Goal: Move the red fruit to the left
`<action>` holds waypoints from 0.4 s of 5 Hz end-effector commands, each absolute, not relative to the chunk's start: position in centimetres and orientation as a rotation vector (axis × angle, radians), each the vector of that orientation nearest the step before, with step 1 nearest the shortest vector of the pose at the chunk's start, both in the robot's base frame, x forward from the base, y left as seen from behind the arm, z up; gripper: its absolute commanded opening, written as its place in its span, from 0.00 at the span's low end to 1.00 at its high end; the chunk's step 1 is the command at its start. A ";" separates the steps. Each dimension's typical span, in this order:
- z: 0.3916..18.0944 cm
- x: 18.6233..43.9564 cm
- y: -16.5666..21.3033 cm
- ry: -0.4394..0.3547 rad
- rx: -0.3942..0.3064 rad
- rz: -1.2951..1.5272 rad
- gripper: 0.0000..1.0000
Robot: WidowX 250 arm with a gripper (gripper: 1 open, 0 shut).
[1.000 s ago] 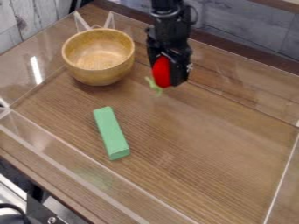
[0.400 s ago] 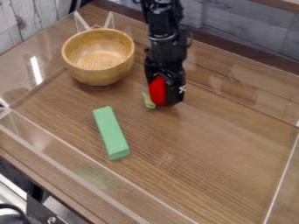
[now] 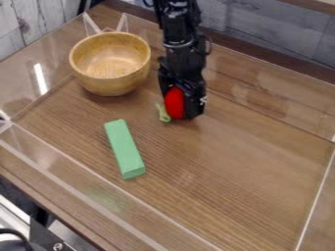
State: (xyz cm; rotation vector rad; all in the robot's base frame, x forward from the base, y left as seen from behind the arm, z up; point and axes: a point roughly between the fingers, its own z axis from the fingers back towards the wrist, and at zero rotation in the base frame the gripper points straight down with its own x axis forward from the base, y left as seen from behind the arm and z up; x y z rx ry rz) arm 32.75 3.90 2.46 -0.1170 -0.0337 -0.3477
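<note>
While gripper [image 3: 179, 102] clamps red fruit [image 3: 175, 102], both shifted slightly left, lower.

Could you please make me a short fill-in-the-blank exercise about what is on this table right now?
1. The gripper is closed around the ____ fruit.
2. The bowl is made of ____.
3. The rectangular block lying on the table is ____.
Missing words: red; wood; green.

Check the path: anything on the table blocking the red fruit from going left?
Nothing visible directly. The end effector is shut on the red fruit. Left of it the table is bare wood; the wooden bowl sits up-left and the green block down-left, both off a straight leftward line.
</note>
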 end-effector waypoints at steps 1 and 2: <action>3.1 32.5 3.7 -0.064 -0.108 -0.313 1.00; 3.0 32.0 3.5 -0.061 -0.113 -0.278 1.00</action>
